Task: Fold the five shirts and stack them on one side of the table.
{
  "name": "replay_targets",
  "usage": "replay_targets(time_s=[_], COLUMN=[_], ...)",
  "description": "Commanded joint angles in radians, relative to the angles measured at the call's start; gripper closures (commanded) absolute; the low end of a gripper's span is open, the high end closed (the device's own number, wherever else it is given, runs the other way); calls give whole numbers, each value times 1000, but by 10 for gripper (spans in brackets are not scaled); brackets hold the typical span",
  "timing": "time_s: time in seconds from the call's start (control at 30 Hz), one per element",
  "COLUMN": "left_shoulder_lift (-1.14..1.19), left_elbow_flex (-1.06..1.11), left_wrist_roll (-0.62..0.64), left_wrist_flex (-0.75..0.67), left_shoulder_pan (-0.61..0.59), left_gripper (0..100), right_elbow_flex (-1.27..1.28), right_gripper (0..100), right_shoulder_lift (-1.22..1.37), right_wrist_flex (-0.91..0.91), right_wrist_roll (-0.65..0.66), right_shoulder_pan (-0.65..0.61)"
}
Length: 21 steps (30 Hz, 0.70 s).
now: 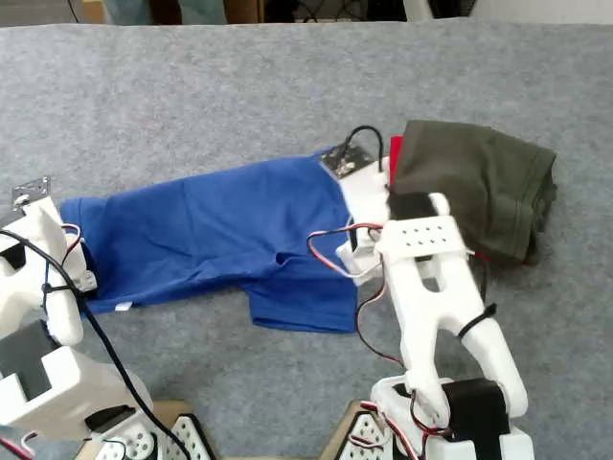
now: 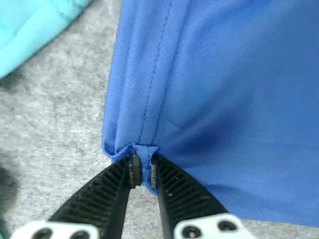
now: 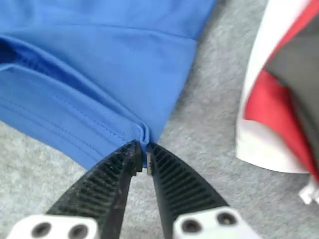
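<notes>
The grey table is holding a blue shirt, spread out left of a folded pile. The left gripper is pinching the shirt's left edge and the right gripper is pinching its right edge.

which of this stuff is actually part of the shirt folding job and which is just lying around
Part of the job:
- blue shirt, pinched at its edges by the left gripper and right gripper
- olive shirt, folded on the stack
- red and white layers under it
- teal shirt beside the blue one

Just there:
- grey table cover
- furniture past the table's far edge
</notes>
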Motion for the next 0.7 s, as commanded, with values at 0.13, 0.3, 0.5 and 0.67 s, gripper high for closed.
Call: replay_targets(time_s=[0.13, 0.3, 0.5, 0.67], left_shoulder_lift=[-6, -5, -5, -14], left_elbow_flex=[-39, -58, -53, -53], left_wrist_roll=[20, 28, 28, 34], left_wrist_flex=[-26, -20, -20, -15], left_shoulder_pan=[-41, -74, -71, -81], left_gripper=[971, 971, 970, 943], right_elbow_flex=[15, 59, 71, 67], right_gripper=[985, 985, 985, 951], right_shoulder_lift=[-38, -38, -38, -38], right_wrist_flex=[-3, -9, -11, 0], right_wrist_roll=[2, 5, 9, 2], right_shoulder_pan=[-66, -68, -66, -66])
